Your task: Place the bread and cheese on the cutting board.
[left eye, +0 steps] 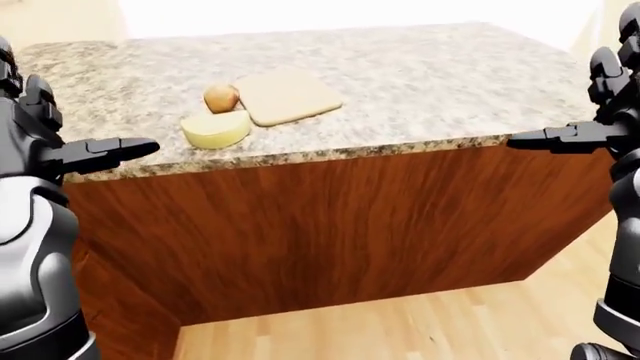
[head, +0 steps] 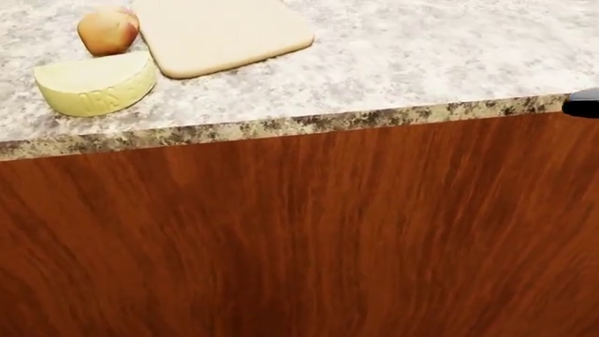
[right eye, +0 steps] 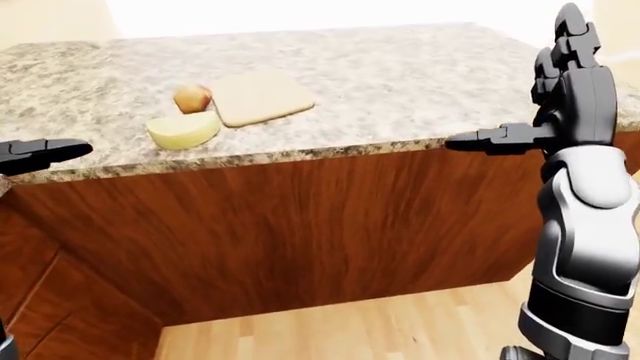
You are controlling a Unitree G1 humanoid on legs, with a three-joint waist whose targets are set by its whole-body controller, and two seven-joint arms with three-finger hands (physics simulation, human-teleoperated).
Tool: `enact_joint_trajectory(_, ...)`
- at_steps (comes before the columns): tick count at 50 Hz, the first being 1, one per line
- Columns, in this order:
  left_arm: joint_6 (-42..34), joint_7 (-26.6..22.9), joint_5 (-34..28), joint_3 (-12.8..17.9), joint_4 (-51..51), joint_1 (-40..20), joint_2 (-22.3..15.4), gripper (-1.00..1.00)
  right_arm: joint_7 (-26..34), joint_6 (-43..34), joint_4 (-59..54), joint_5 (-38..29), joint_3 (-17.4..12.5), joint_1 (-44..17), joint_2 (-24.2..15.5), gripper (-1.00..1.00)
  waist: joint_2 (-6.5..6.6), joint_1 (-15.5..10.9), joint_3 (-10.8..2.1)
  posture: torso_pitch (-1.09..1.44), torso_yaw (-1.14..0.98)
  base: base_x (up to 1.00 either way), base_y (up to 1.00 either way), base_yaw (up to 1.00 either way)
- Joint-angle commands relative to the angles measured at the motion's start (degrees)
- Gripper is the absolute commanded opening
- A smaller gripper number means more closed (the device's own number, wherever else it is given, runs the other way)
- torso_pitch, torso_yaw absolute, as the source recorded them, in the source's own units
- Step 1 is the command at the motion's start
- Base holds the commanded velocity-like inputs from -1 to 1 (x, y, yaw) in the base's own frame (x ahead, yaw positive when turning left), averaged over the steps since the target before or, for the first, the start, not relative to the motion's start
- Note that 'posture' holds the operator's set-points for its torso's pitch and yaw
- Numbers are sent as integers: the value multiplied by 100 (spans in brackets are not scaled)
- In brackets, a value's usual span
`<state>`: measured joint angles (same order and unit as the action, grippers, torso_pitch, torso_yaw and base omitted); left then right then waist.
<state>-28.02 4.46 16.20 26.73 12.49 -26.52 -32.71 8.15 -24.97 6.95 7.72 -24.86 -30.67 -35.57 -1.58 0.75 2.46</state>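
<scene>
A pale tan cutting board (left eye: pixel 286 96) lies bare on the granite counter (left eye: pixel 420 75). A round brown bread roll (left eye: pixel 221 97) sits just left of the board. A pale yellow cheese wedge (left eye: pixel 216 129) lies below the roll, near the counter's edge. All three also show at the top left of the head view, with the cheese (head: pixel 96 84) nearest. My left hand (left eye: pixel 60 124) is open and raised at the left edge, over the counter's corner. My right hand (right eye: pixel 560 90) is open and raised at the right, by the counter's edge. Both hands are empty and apart from the food.
The counter's wooden side panel (left eye: pixel 330 225) fills the middle of the views. Light wood floor (left eye: pixel 420 322) shows below it. The counter ends at a corner on the right (left eye: pixel 590 127).
</scene>
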Motion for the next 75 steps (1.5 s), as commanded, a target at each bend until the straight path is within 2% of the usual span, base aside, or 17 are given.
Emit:
enact_joint_trajectory(1, 213, 40, -25, 158, 198, -128, -133, 100, -5, 191, 196, 17, -28, -145, -75, 100, 5, -27, -82, 0, 0, 23, 27, 0)
enact_joint_trajectory(5, 219, 44, -23, 162, 186, -127, -141, 100, -6, 168, 185, 33, -35, -164, -82, 100, 414, 29, -88, 0, 0, 23, 29, 0)
enact_joint_trajectory(7, 227, 50, -28, 153, 184, -125, -136, 100, -12, 159, 198, 42, -38, -154, -77, 100, 802, 35, -367, 0, 0, 18, 34, 0)
enact_joint_trajectory(8, 217, 54, -27, 150, 192, -128, -138, 100, -13, 145, 198, 49, -41, -162, -83, 100, 563, -56, -154, 0, 0, 16, 35, 0)
enact_joint_trajectory(9, 199, 52, -19, 166, 214, -119, -146, 100, -16, 138, 200, 54, -40, -167, -85, 100, 615, -80, -60, 0, 0, 12, 35, 0)
enact_joint_trajectory(19, 129, 75, -6, 158, 245, -157, -166, 100, -11, 146, 190, 66, -36, -176, -105, 100, -189, -172, -131, 0, 0, 12, 35, 0)
enact_joint_trajectory(27, 126, 79, -8, 152, 232, -173, -172, 100, -8, 136, 202, 69, -34, -184, -114, 100, -2, -33, -116, 0, 0, 12, 35, 0)
enact_joint_trajectory(30, 145, 74, -10, 155, 219, -164, -169, 100, -9, 119, 214, 71, -31, -195, -119, 100, 274, -1, -71, 0, 0, 12, 36, 0)
enact_joint_trajectory(32, 188, 50, -7, 183, 219, -111, -159, 100, -6, 131, 211, 70, -35, -183, -116, 100, 720, 1, -205, 0, 0, 12, 36, 0)
enact_joint_trajectory(42, 183, 50, -5, 189, 231, -103, -165, 100, 2, 127, 214, 67, -30, -193, -118, 100, 154, -91, -76, 0, 0, 12, 35, 0)
enact_joint_trajectory(46, 183, 58, -13, 175, 232, -106, -156, 100, 4, 136, 209, 64, -32, -191, -118, 100, -274, -116, -136, 0, 0, 12, 34, 0)
enact_joint_trajectory(47, 196, 60, -20, 167, 226, -101, -144, 100, 4, 139, 210, 63, -33, -186, -116, 100, -42, -54, -91, 0, 0, 12, 35, 0)
enact_joint_trajectory(51, 160, 71, -18, 164, 244, -125, -148, 100, 4, 131, 215, 67, -39, -192, -120, 100, -143, -47, -180, 0, 0, 12, 34, 0)
enact_joint_trajectory(54, 152, 71, -20, 163, 251, -126, -150, 100, -2, 137, 221, 67, -35, -186, -111, 100, 70, -20, -86, 0, 0, 13, 30, 0)
enact_joint_trajectory(58, 173, 60, -14, 177, 226, -122, -158, 100, -2, 135, 215, 66, -27, -200, -117, 100, 779, 4, -196, 0, 0, 14, 29, 0)
enact_joint_trajectory(59, 180, 52, -10, 187, 232, -103, -156, 100, -1, 121, 224, 71, -28, -205, -120, 100, 558, -33, -137, 0, 0, 13, 29, 0)
enact_joint_trajectory(75, 157, 57, 6, 199, 248, -100, -170, 100, -38, 134, 178, 51, -30, -245, -161, 100, 26, -190, -66, 0, 0, 11, 9, 0)
